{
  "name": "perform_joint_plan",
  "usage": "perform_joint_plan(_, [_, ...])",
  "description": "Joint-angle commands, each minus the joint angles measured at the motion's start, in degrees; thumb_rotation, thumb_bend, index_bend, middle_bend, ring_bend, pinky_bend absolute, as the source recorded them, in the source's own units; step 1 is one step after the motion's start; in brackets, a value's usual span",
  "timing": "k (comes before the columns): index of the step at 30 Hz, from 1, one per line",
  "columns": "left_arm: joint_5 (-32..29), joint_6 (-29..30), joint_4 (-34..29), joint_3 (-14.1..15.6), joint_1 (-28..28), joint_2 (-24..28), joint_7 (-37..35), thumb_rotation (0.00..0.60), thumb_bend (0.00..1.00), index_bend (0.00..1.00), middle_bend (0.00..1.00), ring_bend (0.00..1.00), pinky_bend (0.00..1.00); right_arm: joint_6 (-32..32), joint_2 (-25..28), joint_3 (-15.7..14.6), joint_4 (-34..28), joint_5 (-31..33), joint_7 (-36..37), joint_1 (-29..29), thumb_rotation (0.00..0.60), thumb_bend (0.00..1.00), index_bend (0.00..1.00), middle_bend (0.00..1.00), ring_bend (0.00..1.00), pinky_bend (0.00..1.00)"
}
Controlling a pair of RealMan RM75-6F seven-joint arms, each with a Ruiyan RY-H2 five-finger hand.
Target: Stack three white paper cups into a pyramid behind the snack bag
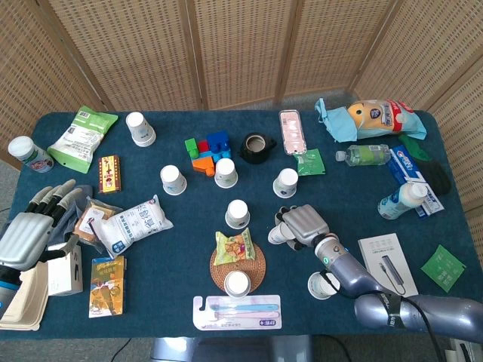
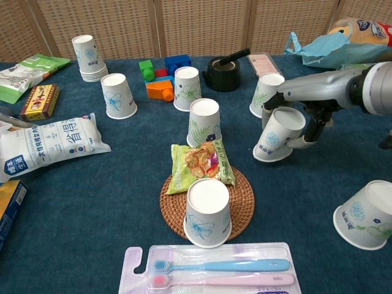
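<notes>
From the head view, my right hand (image 1: 303, 224) is gripping a tilted paper cup (image 1: 277, 235) at about 3 o'clock of the snack bag (image 1: 233, 246), while my left hand (image 1: 34, 226) is hovering above the tabletop's (image 1: 151, 302) left edge, fingers spread and holding nothing. From the chest view, my fingers (image 2: 306, 125) are wrapping that cup (image 2: 278, 135), its rim touching the cloth, with another upturned cup (image 2: 204, 122) standing at 12 o'clock of the bag (image 2: 200, 164).

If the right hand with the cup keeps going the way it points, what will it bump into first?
Probably the upside-down paper cup just behind the snack bag. The right hand holds a tilted cup and points toward the table's middle, where that cup stands nearest in its line. Depth is hard to judge.
</notes>
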Motion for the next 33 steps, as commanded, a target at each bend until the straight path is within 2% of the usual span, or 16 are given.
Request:
perform_joint_plan(1, [0.4,0.5,-0.2,0.0,0.3,0.3,0.1,0.600,0.43,0.00,0.00,0.00,0.07,-0.1,-0.2,0.2,0.3,1.2,-0.4,1.1,0.600,0.41,0.36,0.26,0.28,0.75])
perform_joint_plan(19, [0.8,2.1,-0.4,0.0,1.7,1.1,-0.1,0.600,0.43,0.00,0.00,0.00,0.07,-4.4,-4.2,0.5,6.0,5.6,-1.3,8.8,0.600,0.40,0.35,0.25,0.28,0.74])
perform_joint_plan(29, [0.6,2.3,0.1,-0.2,2.0,1.1,-0.5,0.600,0.43,0.00,0.00,0.00,0.07,-5.7,-5.3,0.1,9.1,7.0,-0.3,11.4,0.600,0.40,0.34,0.25,0.25,0.70])
perform_joint_plan(33, [0.5,2.4,0.2,-0.2,2.2,1.1,-0.7,0.600,0.43,0.00,0.00,0.00,0.07,-6.4,-5.4,-0.6,10.0,7.4,-0.2,12.2,0.600,0.40,0.31,0.23,0.23,0.65])
